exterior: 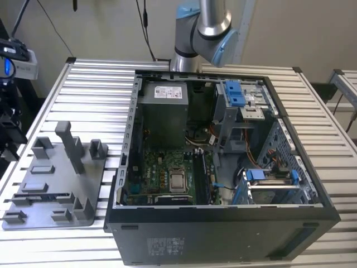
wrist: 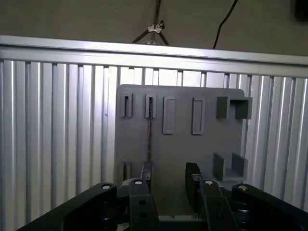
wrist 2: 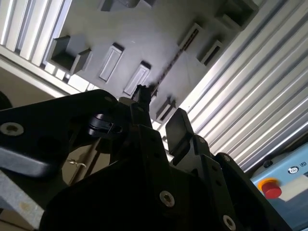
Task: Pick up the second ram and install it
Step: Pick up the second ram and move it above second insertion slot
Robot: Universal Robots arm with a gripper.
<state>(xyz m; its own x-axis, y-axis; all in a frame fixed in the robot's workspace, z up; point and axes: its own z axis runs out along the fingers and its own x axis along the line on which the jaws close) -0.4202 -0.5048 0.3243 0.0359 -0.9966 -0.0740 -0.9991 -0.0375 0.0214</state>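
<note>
Pick-up stage. Your gripper (wrist: 169,179), fingers spread and empty, hovers over the fixture plate (exterior: 56,167), at the case's (exterior: 223,229) 9 o'clock in the exterior view. The second ram (wrist: 149,134) likely needs centring between them.

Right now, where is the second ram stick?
In the first wrist view the second ram sits edge-up across the grey fixture plate, towards one side of it, with its near end just ahead of the open gripper.

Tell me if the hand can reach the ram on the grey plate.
Likely yes: the ram stands uncovered in the grey plate, close to the open hand, though in line with one finger, not the gap.
</note>
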